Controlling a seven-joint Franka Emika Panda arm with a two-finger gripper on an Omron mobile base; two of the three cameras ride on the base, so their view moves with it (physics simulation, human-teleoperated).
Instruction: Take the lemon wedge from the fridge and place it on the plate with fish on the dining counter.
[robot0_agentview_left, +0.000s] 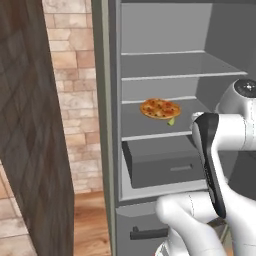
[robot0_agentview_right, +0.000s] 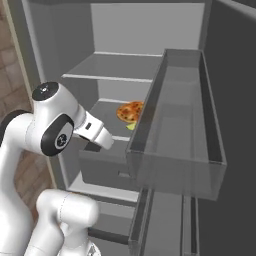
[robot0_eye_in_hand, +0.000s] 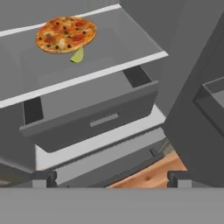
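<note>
I see the fridge (robot0_agentview_left: 165, 65) standing open, and the lemon wedge (robot0_eye_in_hand: 78, 55) lies on its middle shelf (robot0_eye_in_hand: 118, 48), touching the near edge of the pizza (robot0_eye_in_hand: 65, 33) toward the shelf's front edge. My claw (robot0_eye_in_hand: 109, 178) is spread wide and holds nothing; its two tips sit low in the hand view, well short of the wedge, which is up and ahead to the left of them. Below the shelf, the drawer (robot0_eye_in_hand: 94, 118) looks slightly pulled out, though I can't be sure from this angle.
</note>
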